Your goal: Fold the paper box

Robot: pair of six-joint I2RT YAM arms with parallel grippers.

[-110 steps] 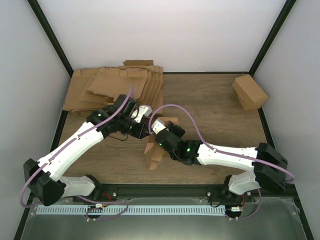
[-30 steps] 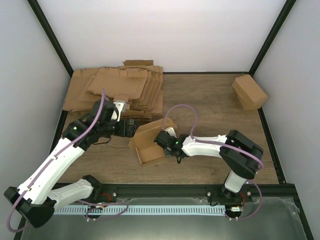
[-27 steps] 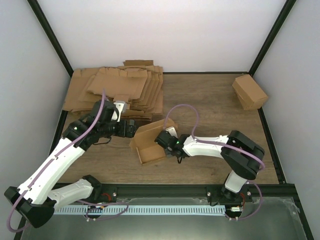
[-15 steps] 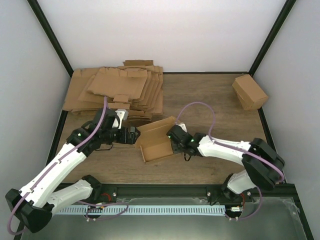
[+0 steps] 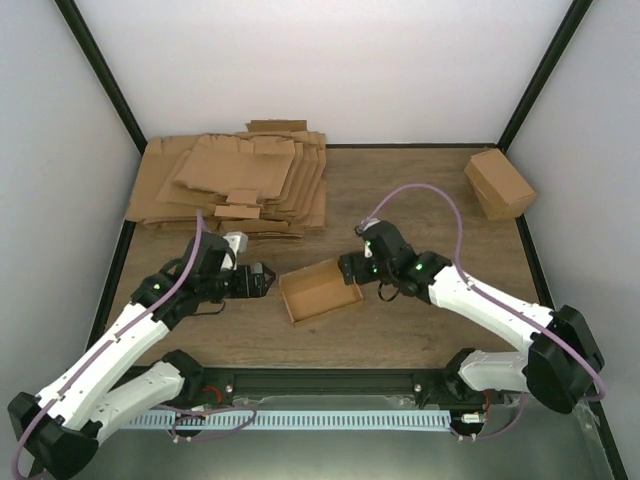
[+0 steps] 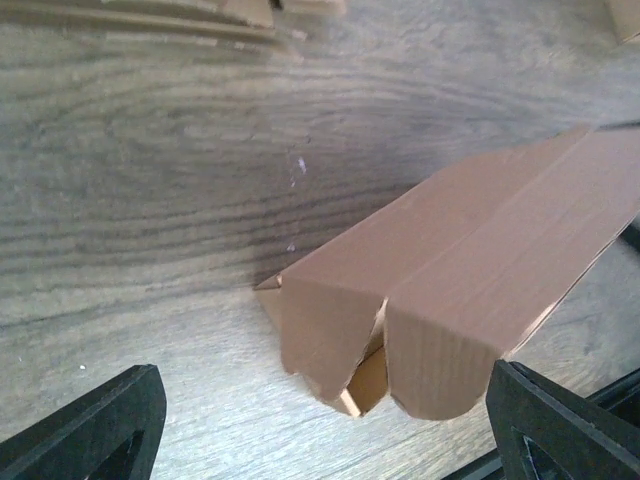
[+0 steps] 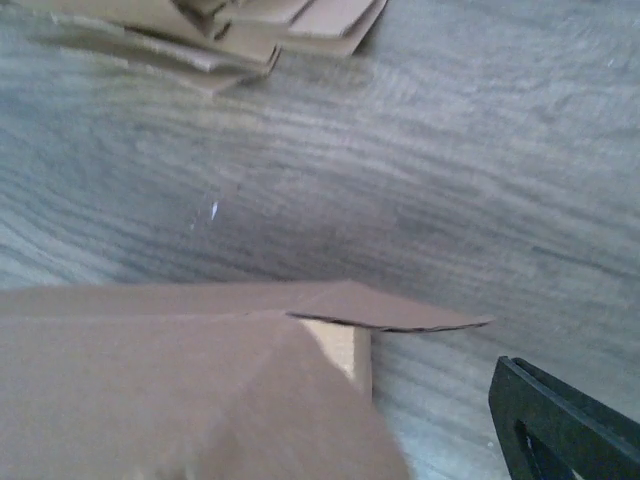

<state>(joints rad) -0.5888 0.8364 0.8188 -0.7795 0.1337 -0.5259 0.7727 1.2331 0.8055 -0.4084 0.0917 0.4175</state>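
Well, my left gripper point(image 5: 262, 281) is spread wide, its fingers point(image 6: 105, 425) in the two lower corners of the left wrist view. The paper box point(image 5: 320, 291) is just ahead of them. It lies as an open tray on the table point(image 5: 440, 215), low in the centre of the top view. My right gripper point(image 5: 350, 268) is at the box's right end. Only one of its fingers shows, but the gripper is spread wide.

The paper box point(image 6: 470, 290) lies on the wooden table point(image 6: 150, 200), flapped end nearest
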